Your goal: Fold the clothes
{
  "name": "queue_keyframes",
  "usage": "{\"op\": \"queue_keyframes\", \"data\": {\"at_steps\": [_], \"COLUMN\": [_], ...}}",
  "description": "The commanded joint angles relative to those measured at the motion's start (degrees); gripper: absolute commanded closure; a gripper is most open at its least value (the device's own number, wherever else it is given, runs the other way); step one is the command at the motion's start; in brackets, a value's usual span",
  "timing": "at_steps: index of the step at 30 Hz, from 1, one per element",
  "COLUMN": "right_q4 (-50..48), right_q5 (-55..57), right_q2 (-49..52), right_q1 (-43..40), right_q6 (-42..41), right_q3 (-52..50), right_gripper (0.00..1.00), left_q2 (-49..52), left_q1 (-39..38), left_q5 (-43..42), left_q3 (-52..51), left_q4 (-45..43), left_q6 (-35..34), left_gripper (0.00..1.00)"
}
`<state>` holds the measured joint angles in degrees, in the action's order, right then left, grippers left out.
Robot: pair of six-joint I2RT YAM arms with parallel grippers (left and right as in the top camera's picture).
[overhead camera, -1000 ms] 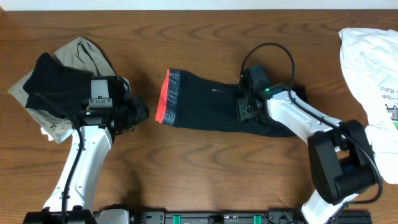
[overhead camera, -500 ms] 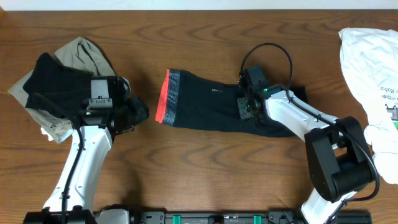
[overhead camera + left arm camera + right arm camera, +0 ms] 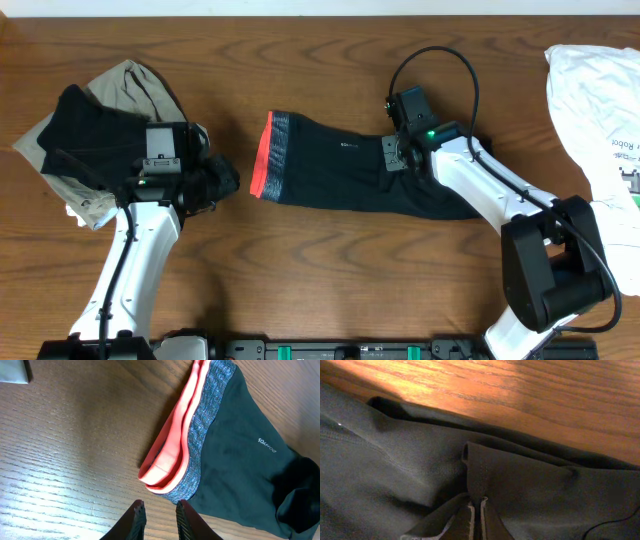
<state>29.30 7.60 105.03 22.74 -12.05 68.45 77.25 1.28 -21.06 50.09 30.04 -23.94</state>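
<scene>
Black shorts (image 3: 335, 172) with a coral waistband (image 3: 262, 155) lie across the middle of the table, waistband to the left. My right gripper (image 3: 392, 160) is over their right part. In the right wrist view it (image 3: 475, 502) is shut on a raised fold of the dark fabric (image 3: 395, 460). My left gripper (image 3: 225, 180) hovers left of the waistband, apart from it. In the left wrist view its fingers (image 3: 160, 506) stand slightly open over bare wood, just short of the waistband (image 3: 175, 445) and the shorts (image 3: 240, 470).
A stack of khaki and black clothes (image 3: 90, 125) lies at the far left, partly under the left arm. A crumpled white shirt (image 3: 600, 110) covers the right edge. Bare wood lies in front of the shorts.
My right gripper has shifted a little toward the far edge and upward, and has closed on the fold. The left arm has not moved.
</scene>
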Motion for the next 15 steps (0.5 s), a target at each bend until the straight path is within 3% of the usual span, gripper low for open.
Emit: {"op": "queue_keyframes", "data": {"at_steps": [1, 3, 10, 13, 15], "right_q4": [0.1, 0.3, 2.2, 4.0, 5.2], "right_q5": [1.2, 0.7, -3.0, -2.8, -2.8], "right_q2": [-0.8, -0.8, -1.4, -3.0, -4.4], "right_q1": [0.5, 0.6, 0.3, -0.6, -1.6], "right_q6": [-1.2, -1.2, 1.4, 1.4, 1.4], "right_q3": [0.8, 0.8, 0.8, 0.9, 0.9], "right_gripper": [0.92, 0.75, 0.68, 0.64, 0.64], "left_q2": [-0.2, -0.2, -0.2, -0.2, -0.1], "left_q1": [-0.1, -0.1, -0.1, -0.1, -0.1], "left_q5": [-0.4, -0.4, -0.4, -0.4, -0.4], "left_q3": [0.7, 0.7, 0.7, 0.7, 0.7], "left_q4": [0.2, 0.2, 0.3, 0.3, -0.2], "left_q6": [0.3, 0.3, 0.3, 0.3, 0.4], "left_gripper": [0.76, 0.75, 0.75, 0.52, 0.48]}}
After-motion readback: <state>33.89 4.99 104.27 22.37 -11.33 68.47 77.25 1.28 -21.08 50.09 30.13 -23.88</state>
